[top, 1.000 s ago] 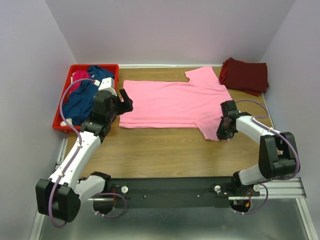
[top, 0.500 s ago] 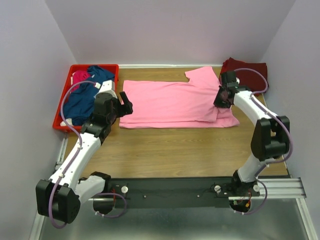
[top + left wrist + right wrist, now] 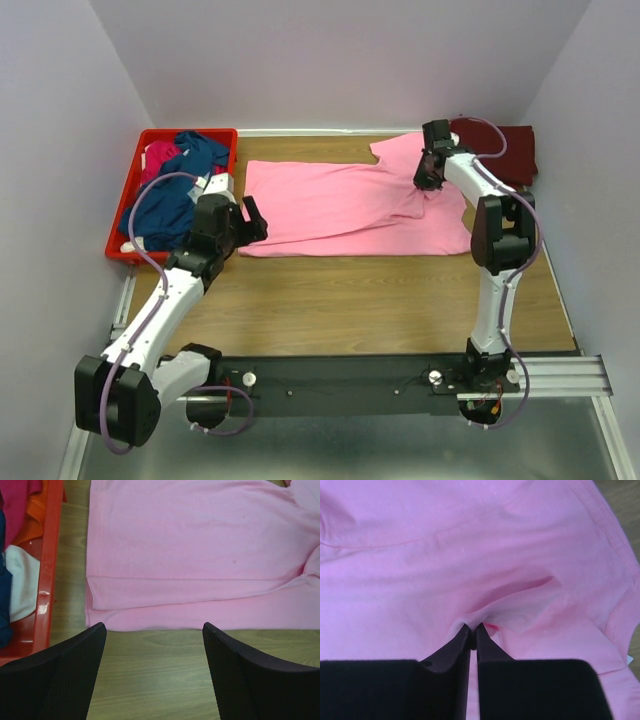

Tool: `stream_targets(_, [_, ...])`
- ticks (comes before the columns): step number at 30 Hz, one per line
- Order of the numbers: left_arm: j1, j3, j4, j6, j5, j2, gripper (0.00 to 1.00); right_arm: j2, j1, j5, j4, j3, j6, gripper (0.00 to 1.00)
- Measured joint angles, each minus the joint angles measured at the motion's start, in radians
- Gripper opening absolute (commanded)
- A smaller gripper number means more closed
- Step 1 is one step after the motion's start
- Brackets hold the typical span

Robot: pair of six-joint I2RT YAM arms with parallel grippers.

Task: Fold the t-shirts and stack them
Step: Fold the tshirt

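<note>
Item 1. Light pink t-shirt (image 3: 350, 205): laid out on the wooden table (image 3: 350, 300), centre towards 12 o'clock in the top view. Hem end at 9 o'clock, sleeves at 3 o'clock. Near long edge folded over onto the body, with a straight fold line showing in the left wrist view (image 3: 200, 555). Cloth gathered and lifted into a small ridge near the far sleeve, wrinkles running out from that spot (image 3: 470, 555).

Item 2. Dark maroon t-shirt (image 3: 518, 150): folded, at the 1 to 2 o'clock corner of the table, just beside the pink sleeve. Partly crossed by the right arm and its cable.

Item 3. Red plastic crate (image 3: 122, 215): at 9 to 10 o'clock, along the left wall. Contents: navy blue t-shirt (image 3: 160, 205), crumpled and filling most of the crate; magenta t-shirt (image 3: 158, 157), bunched at the far end.

Item 4. Left gripper (image 3: 255, 220): jaws spread wide, nothing between them. Poised at the hem end of the pink shirt, between crate and cloth, fingertips short of the near folded edge (image 3: 155, 630).

Item 5. Right gripper (image 3: 428, 180): jaws pressed together, pinching a small fold of the pink cloth (image 3: 472, 627). Arm reaching far out towards 1 o'clock.
</note>
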Motion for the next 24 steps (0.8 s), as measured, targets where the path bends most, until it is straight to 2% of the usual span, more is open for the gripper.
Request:
stream_targets(3, [0.000,-0.013,-0.015,-0.005,0.012,0.016,0.86,0.022,-0.005,0.000,0.000,0.039,0.012,0.38])
stream_targets(4, [0.000,-0.014,-0.022,-0.007,0.016,0.026,0.86,0.024,-0.006,0.000,0.001,0.046,0.015,0.49])
stream_targets(5, [0.000,-0.016,-0.025,-0.008,0.023,0.035,0.86,0.026,-0.011,0.000,0.001,0.056,0.025,0.54])
stream_targets(6, [0.000,-0.017,-0.031,-0.011,0.035,0.047,0.86,0.026,-0.015,0.000,0.001,0.061,0.031,0.63])
stream_targets(8, [-0.002,-0.018,-0.034,-0.016,0.053,0.069,0.86,0.026,-0.025,0.002,0.001,0.072,0.045,0.66])
stream_targets(12, [-0.007,-0.018,-0.037,-0.029,0.095,0.127,0.86,0.007,-0.040,-0.013,0.010,0.075,0.032,0.66])
stream_targets(16, [-0.031,-0.013,-0.039,-0.035,0.131,0.212,0.86,-0.090,-0.043,-0.084,0.029,0.005,0.006,0.68])
stream_targets(21, [-0.084,0.029,-0.043,-0.039,0.145,0.342,0.86,-0.299,-0.040,-0.312,0.181,-0.276,0.003,0.72])
stream_targets(24, [-0.099,0.046,-0.032,-0.046,0.149,0.387,0.81,-0.334,0.009,-0.437,0.261,-0.396,0.011,0.70])
